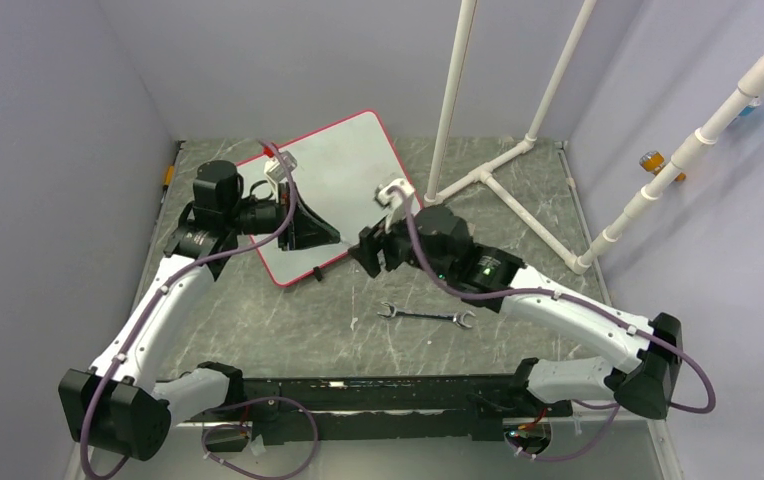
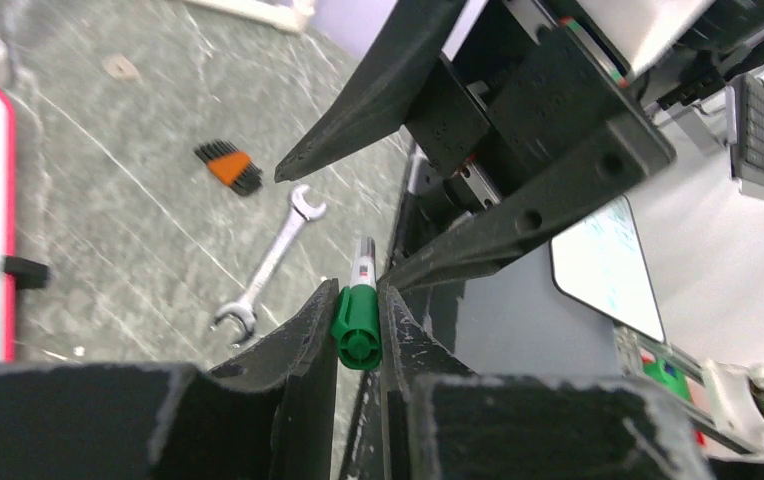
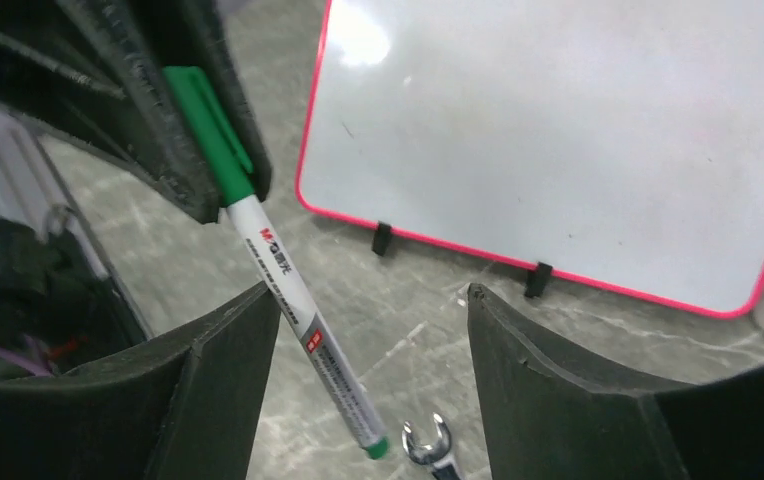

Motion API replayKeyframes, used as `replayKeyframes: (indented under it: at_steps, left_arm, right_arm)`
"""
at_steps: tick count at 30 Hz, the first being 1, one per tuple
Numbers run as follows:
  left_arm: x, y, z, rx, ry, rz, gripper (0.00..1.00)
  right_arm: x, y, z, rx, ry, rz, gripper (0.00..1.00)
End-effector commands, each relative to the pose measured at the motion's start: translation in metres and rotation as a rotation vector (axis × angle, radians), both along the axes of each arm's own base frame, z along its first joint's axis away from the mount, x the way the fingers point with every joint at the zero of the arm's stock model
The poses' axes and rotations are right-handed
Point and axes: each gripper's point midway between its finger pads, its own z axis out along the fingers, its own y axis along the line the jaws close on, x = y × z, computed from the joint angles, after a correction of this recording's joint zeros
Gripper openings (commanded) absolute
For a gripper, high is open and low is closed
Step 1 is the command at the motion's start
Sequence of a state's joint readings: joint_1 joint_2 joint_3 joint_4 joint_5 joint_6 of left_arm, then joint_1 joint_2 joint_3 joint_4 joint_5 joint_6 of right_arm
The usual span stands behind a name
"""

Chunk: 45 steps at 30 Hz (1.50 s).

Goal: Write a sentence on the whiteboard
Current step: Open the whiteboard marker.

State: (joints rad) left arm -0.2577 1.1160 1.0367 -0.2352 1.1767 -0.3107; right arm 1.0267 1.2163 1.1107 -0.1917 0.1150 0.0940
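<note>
Your large, flat white whiteboard with the thin red rim [image 3: 558, 130] lies on the grey marbled counter [image 1: 288, 330]. Its face is blank, with none of the sentence in green lettering on it yet. Near the board's clipped edge, the left hand [image 2: 358, 295] is clamped on the green cap of the white-barrelled marker pen [image 3: 290, 300], leaving the barrel sticking out free. Your right hand [image 3: 363, 300] is spread wide around that barrel and grips nothing, with one finger just beside it. This looks like a set-up for uncapping: close on the barrel, then pull the hands apart. The silver open-ended spanner [image 1: 426, 317] lies further from the board, out of the way.
</note>
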Motion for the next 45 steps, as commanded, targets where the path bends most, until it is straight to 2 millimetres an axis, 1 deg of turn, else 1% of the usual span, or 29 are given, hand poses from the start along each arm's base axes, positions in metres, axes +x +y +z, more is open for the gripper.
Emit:
replayKeyframes:
  at_steps: [1,4,7,8,11,14,17,21,24,30,34,39,45]
  left_arm:
    - [-0.006,0.000,0.032,-0.064,-0.117,0.004,0.00]
    - [-0.003,-0.001,0.043,-0.092,-0.140,0.036,0.00]
    - [0.004,-0.002,0.057,-0.138,-0.156,0.080,0.00]
    - [0.005,-0.002,0.064,-0.160,-0.174,0.085,0.00]
    - [0.004,-0.004,0.080,-0.222,-0.175,0.077,0.00]
    - [0.003,-0.005,0.093,-0.275,-0.175,0.064,0.00]
    - [0.004,-0.006,0.099,-0.293,-0.176,0.050,0.00]
    - [0.007,-0.008,0.099,-0.291,-0.172,0.042,0.00]
    - [0.009,-0.009,0.099,-0.298,-0.163,0.034,0.00]
    - [0.010,-0.012,0.101,-0.322,-0.167,0.015,0.00]
    - [0.010,-0.014,0.099,-0.319,-0.163,0.008,0.00]
    - [0.008,-0.015,0.094,-0.306,-0.163,-0.002,0.00]
    - [0.010,-0.018,0.089,-0.280,-0.159,0.001,0.00]
  right_arm:
    - [0.018,-0.019,0.048,0.285,0.059,-0.028,0.70]
    - [0.015,-0.024,0.063,0.395,0.090,0.052,0.70]
    - [0.008,-0.026,0.077,0.482,0.102,0.138,0.70]
    - [0.004,-0.026,0.086,0.516,0.095,0.174,0.70]
    - [0.002,-0.032,0.099,0.603,0.110,0.219,0.69]
    - [0.000,-0.038,0.118,0.696,0.106,0.284,0.69]
    - [-0.004,-0.041,0.135,0.760,0.104,0.361,0.67]
    - [-0.012,-0.038,0.147,0.788,0.100,0.461,0.65]
    - [-0.014,-0.036,0.153,0.801,0.090,0.497,0.63]
    - [-0.006,-0.032,0.156,0.811,0.096,0.500,0.57]
    - [-0.004,-0.029,0.160,0.823,0.097,0.513,0.55]
    - [0.003,-0.024,0.159,0.817,0.116,0.512,0.51]
    - [0.007,-0.018,0.153,0.810,0.154,0.529,0.41]
